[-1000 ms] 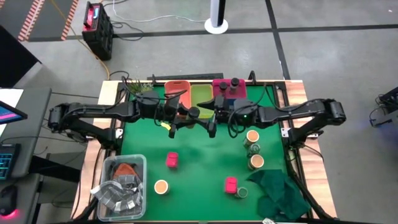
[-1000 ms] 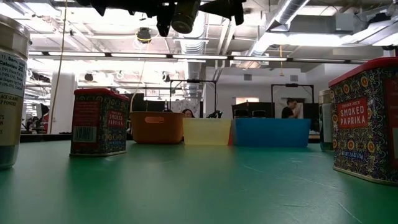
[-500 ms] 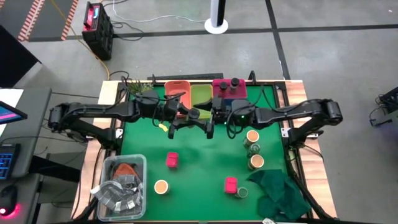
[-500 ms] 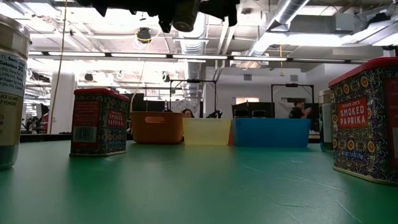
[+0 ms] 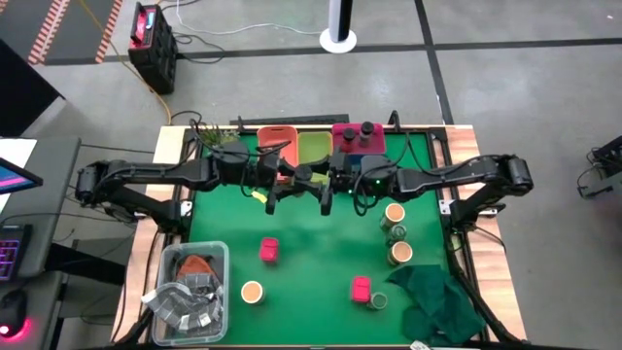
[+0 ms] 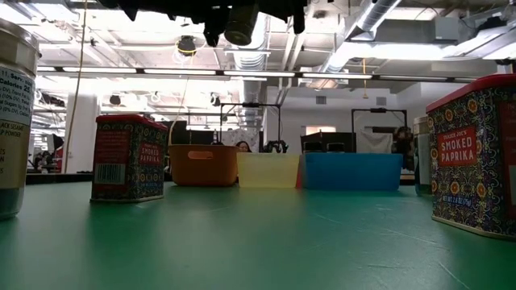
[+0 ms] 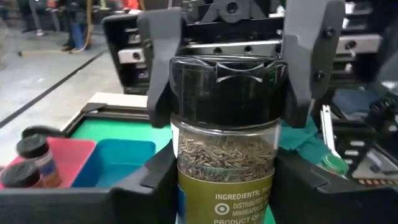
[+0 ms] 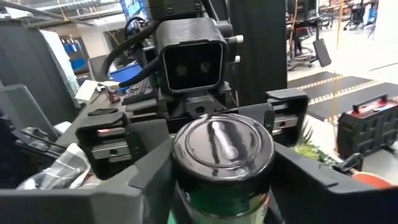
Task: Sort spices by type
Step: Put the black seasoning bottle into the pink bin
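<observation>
The right arm has drifted slightly left above the far middle of the surface [image 5: 321,243]; both the left tool [image 7: 224,180] and right tool [image 7: 227,81] pinch the dark-capped jar [image 7: 225,124] (likely a handover midway).

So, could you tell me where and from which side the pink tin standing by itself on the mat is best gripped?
Grip the pink tin by two opposite flat sides near its top, coming straight down. It stands upright with bare green mat all round, so fingers fit on either side. The left gripper would first have to be rid of the dark-capped jar it holds.
</observation>
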You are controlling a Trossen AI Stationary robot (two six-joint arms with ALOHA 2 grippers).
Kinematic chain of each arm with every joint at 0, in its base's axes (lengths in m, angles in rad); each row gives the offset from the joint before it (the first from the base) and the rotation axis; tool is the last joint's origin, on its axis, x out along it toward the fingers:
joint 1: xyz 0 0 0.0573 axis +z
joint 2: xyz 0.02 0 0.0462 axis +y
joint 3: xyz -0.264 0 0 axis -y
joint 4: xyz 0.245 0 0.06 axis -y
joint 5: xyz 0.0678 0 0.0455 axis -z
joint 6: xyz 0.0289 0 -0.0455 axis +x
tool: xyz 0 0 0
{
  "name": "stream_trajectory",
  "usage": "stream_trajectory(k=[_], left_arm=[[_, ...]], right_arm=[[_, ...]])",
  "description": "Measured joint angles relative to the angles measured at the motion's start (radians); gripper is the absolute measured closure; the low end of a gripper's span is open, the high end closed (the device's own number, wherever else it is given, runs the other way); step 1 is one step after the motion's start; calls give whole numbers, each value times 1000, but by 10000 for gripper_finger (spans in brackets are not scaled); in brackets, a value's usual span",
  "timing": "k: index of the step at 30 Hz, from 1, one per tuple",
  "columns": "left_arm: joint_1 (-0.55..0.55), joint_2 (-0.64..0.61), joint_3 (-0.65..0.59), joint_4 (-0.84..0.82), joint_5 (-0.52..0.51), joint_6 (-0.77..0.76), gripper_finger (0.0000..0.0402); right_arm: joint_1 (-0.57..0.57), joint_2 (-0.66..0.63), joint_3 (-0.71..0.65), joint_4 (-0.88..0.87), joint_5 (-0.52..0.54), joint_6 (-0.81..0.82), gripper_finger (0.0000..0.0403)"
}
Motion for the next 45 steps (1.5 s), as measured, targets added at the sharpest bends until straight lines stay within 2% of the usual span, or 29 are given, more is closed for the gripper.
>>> stream_trajectory(k=[3,8,11,14,19,21,24,28,34,41,45], left_arm=[[-1,0,0,-13,-39,-2,185],[-1,0,0,-21,-64,-4,110],[-1,-12,0,-55,-108,-25,84],[0,-40,0,-99,-199,-38,77],[0,-92,0,-168,-399,-74,75],[1,-103,0,-183,-449,-94,75],[1,-103,0,-212,-482,-124,75],[1,-102,0,-258,-508,-183,75],[6,-102,0,-273,-516,-231,75],[19,-102,0,-284,-517,-240,75],[19,-102,0,-284,-516,-226,75]], right_arm=[[-1,0,0,-6,4,-1,175],[-11,-23,0,-21,11,-10,175],[-28,-64,0,-92,32,-10,166],[-54,-122,0,-233,106,-20,165],[-128,-192,0,-532,312,19,167],[-172,-203,-15,-616,341,56,166],[-242,-220,-74,-632,355,84,165],[-327,-240,-164,-554,408,84,165],[-429,-243,-340,-277,400,65,164],[-493,-242,-520,3,399,92,164],[-517,-242,-597,106,398,97,164]])
